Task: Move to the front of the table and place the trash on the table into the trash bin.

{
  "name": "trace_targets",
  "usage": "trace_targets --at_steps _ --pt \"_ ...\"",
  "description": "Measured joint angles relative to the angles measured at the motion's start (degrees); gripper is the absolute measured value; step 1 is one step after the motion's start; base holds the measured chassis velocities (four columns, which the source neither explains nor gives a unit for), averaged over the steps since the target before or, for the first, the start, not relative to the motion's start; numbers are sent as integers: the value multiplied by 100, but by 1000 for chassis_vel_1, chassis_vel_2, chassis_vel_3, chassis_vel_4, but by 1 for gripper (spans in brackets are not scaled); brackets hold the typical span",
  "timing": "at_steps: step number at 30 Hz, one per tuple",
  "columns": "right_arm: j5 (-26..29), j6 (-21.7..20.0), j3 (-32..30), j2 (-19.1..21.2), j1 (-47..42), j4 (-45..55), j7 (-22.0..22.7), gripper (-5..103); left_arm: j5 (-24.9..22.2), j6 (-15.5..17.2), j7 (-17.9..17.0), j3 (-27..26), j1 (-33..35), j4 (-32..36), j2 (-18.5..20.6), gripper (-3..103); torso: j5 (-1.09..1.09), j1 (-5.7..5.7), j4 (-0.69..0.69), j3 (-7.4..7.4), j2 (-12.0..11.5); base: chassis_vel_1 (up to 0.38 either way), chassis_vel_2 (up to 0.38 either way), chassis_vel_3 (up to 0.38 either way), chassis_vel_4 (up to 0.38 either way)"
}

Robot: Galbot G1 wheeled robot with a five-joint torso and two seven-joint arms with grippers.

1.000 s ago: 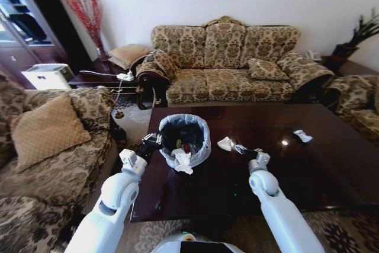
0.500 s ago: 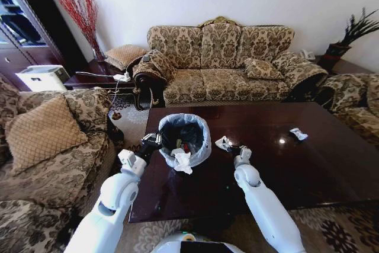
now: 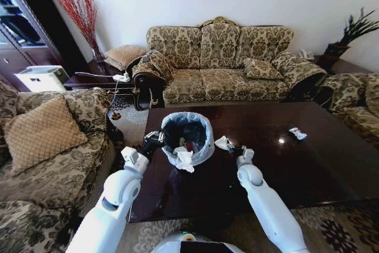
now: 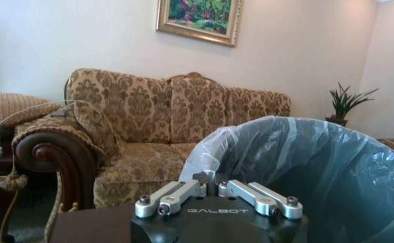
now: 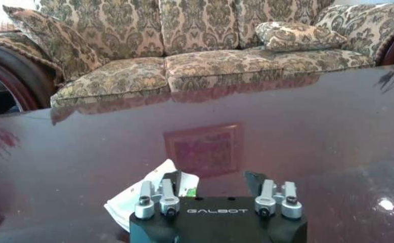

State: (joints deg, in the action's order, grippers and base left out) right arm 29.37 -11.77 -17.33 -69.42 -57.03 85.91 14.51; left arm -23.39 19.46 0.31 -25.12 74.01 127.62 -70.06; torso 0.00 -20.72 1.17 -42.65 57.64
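the right gripper (image 5: 214, 178) has its fingers spread wide, low over the table (image 3: 308, 164), with a white wrapper (image 5: 150, 192) touching one finger. it should slide over until the wrapper sits between both fingers, then squeeze. the wrapper is thin, crumpled and white with a bit of green. the left gripper (image 3: 155, 138) is pressed together by the trash bin (image 3: 204, 149).
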Motion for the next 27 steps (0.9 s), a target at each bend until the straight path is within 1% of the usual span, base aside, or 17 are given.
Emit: trace_targets --at_steps 3,4,7,9,10,11,13,16,18,19,20,21,22,23,25,26,27 --pt "0 25 -15 -11 -8 -73 -57 51 0 0 26 10 -18 -6 -2 3 0 0 0 0 0 0 0 0 0" --pt "0 25 -15 -11 -8 -73 -57 51 0 0 26 10 -18 -6 -2 3 0 0 0 0 0 0 0 0 0" --pt "26 54 -21 -36 -8 -166 -121 39 1 1 42 23 -24 -7 -13 3 0 0 0 0 0 0 0 0 0" --pt "27 66 -22 -42 -9 -191 -144 39 2 2 46 26 -22 -5 -16 3 0 0 0 0 0 0 0 0 0" --pt "27 80 -30 -50 -14 -216 -172 31 3 3 52 26 -12 5 -18 3 1 0 0 0 0 0 0 0 0" --pt "28 86 -40 -55 -19 -229 -188 31 5 4 57 25 -4 16 -20 3 1 0 0 0 0 0 0 0 0" --pt "31 91 -47 -56 -24 -240 -202 27 6 4 61 24 4 27 -20 3 1 0 0 0 0 0 0 0 0" --pt "35 115 -67 -44 -44 -244 -250 15 9 6 69 18 25 70 -19 3 1 0 0 0 0 0 0 0 0" --pt "36 117 -70 -40 -48 -240 -250 15 9 7 71 17 27 76 -18 3 0 0 0 0 0 0 0 0 0" --pt "37 119 -74 -23 -58 -181 -244 8 12 8 74 14 39 96 -17 3 1 0 0 0 0 0 0 0 0" --pt "38 115 -79 -8 -69 -106 -223 8 14 9 75 11 51 108 -17 3 1 0 0 0 0 0 0 0 0" --pt "40 106 -79 2 -73 -71 -210 3 14 9 75 11 57 114 -17 3 0 0 0 0 0 0 0 0 0" --pt "40 106 -79 2 -73 -71 -210 3 14 9 75 11 57 114 -17 3 0 0 0 0 0 0 0 0 0" --pt "53 84 -71 33 -75 -21 -206 0 15 9 77 10 71 122 -16 3 0 0 0 0 0 0 0 0 0" --pt "56 74 1 80 -46 0 -238 11 19 10 86 9 83 128 -9 3 -1 0 0 0 0 0 0 0 0" --pt "56 74 1 80 -46 0 -238 11 19 10 86 9 83 128 -9 3 -1 0 0 0 0 0 0 0 0" --pt "55 79 91 95 14 -24 -244 16 21 12 88 12 83 129 -8 3 -1 0 0 0 0 0 0 0 0"
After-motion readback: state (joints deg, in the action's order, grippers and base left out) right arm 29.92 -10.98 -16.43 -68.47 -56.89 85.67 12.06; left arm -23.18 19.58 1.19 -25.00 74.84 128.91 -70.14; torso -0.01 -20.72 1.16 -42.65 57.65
